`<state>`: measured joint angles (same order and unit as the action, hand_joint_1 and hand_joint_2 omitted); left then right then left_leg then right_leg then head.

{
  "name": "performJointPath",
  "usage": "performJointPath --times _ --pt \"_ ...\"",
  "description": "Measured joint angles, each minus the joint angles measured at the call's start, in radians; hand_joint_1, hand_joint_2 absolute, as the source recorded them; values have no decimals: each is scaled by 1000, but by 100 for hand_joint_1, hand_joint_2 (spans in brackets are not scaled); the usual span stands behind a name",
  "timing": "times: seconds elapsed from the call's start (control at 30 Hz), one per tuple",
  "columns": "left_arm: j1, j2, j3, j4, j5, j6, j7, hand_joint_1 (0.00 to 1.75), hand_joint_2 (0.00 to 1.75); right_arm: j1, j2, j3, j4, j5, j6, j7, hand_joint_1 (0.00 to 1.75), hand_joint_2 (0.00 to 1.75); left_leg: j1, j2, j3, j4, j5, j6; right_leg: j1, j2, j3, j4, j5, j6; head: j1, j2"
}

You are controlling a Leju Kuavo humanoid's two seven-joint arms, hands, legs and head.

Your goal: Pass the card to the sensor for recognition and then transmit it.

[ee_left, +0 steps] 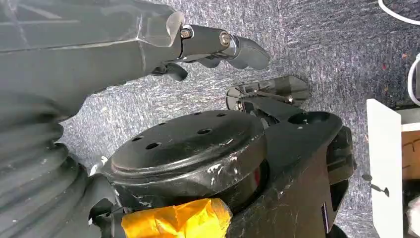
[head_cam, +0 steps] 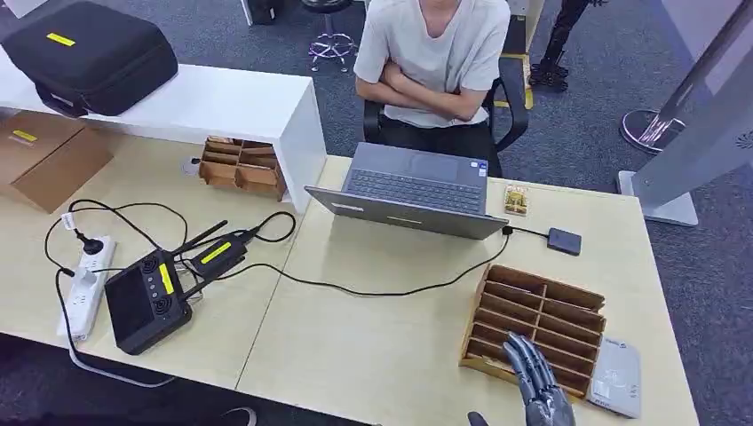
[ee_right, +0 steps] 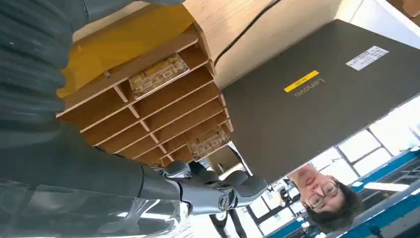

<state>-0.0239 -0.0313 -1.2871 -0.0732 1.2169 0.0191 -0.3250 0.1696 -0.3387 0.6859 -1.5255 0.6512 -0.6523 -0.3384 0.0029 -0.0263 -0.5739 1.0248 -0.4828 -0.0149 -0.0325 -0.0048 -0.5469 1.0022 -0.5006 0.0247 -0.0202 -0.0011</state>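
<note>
The right hand [head_cam: 536,377] is hovering, fingers extended and holding nothing, over the near edge of the wooden rack [head_cam: 568,302], where cards [ee_right: 158,74] are lying in slots. The sensor [head_cam: 616,377] is sitting just beside it. The left hand [ee_left: 218,47] is hanging empty above carpet [ee_left: 322,44], fingers loosely apart.

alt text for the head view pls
The robot's right hand reaches over a slotted wooden rack on a light table, a grey card reader beside the rack. Behind sit an open laptop and a seated person with folded arms.
</note>
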Motion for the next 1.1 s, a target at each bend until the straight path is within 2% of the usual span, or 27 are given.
performJointPath --times 0.43,1.1 --pt "-1 3 0 0 -7 -2 15 0 175 -47 45 -7 102 63 -10 15 0 175 0 0 0 0 0 0 0 0 0 0 0 0 0 0" --pt "-3 6 0 0 -10 -3 30 0 175 -72 63 -77 178 75 -11 4 0 175 0 0 0 0 0 0 0 0 0 0 0 0 0 0"
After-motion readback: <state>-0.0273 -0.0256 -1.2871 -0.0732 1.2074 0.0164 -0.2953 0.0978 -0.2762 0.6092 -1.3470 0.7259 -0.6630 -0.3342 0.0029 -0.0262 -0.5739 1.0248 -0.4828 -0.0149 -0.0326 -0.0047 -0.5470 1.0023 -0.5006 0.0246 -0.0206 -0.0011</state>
